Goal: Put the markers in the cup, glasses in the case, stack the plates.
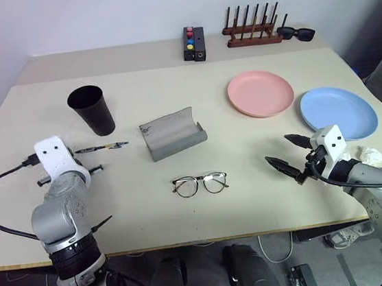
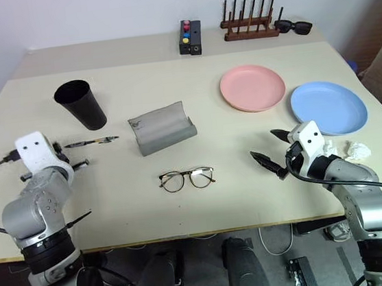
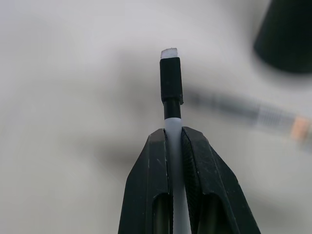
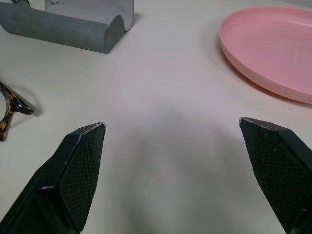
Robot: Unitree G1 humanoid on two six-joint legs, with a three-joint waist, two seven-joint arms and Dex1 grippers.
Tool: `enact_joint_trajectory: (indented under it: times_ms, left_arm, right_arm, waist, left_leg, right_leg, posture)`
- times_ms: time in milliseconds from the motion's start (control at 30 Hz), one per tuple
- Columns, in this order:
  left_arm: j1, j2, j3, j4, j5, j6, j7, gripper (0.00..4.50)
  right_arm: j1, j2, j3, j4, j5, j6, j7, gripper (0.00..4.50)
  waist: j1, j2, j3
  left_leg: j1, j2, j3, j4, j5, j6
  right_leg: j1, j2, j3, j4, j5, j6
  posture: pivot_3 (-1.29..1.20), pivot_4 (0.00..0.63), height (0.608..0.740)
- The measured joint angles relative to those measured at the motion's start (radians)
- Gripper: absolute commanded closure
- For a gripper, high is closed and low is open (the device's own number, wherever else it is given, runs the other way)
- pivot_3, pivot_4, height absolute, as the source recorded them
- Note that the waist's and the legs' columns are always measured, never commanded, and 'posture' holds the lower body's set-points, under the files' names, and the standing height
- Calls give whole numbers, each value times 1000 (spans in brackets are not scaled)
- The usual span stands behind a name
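My left gripper point(image 3: 174, 134) is shut on the white-bodied marker point(image 3: 171, 83), whose black end sticks out past the fingertips, lifted off the table. The dark banded marker point(image 1: 102, 147) lies on the table just beyond my left hand, in front of the black cup point(image 1: 91, 110), which stands upright. The grey case point(image 1: 171, 134) lies open mid-table, and the glasses point(image 1: 200, 183) lie in front of it. At the right rest the pink plate point(image 1: 260, 93) and the blue plate point(image 1: 338, 112), side by side. My right gripper point(image 1: 276, 148) hovers open and empty in front of the plates.
Along the back edge stand a wooden peg rack point(image 1: 252, 29), black sunglasses point(image 1: 296, 33) and a small black box with coloured buttons point(image 1: 193, 43). A crumpled white scrap point(image 1: 370, 155) lies by my right wrist. The table's front edge runs just below the glasses.
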Motion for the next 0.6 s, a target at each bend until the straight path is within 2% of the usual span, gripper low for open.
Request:
enact_joint_trajectory:
  times_ms: [167, 333, 433, 600]
  left_arm:
    - [-1, 43, 7, -15, -9, -314, -88, 4456]
    - [-63, 110, -41, 29, 0, -503, -161, 4456]
    - [-162, 156, -88, 130, 8, -588, -211, 4456]
    - [-313, 176, -127, 443, 21, -743, -256, 4456]
  right_arm:
    - [-7, 1, 0, 10, -1, -17, 0, 0]
    - [-21, 9, 2, 15, -1, -21, 0, 0]
    - [-28, 16, 10, 16, -1, -21, 1, 0]
    - [-49, 29, 21, 13, 0, -17, -7, 0]
  waist:
    - [0, 0, 0]
    - [2, 0, 0]
    - [-1, 0, 0]
    - [-4, 0, 0]
  left_leg:
    - [0, 0, 0, 0, 0, 0]
    - [0, 0, 0, 0, 0, 0]
    - [0, -1, 0, 0, 0, 0]
    - [0, -1, 0, 0, 0, 1]
  right_leg:
    - [0, 0, 0, -1, -1, -1]
    - [1, 0, 0, -1, -1, -2]
    - [1, 0, 0, -1, -1, -1]
    - [0, 0, 0, -1, 0, 2]
  posture:
    - [0, 150, 735]
    - [0, 150, 735]
    - [0, 150, 735]
    - [0, 150, 735]
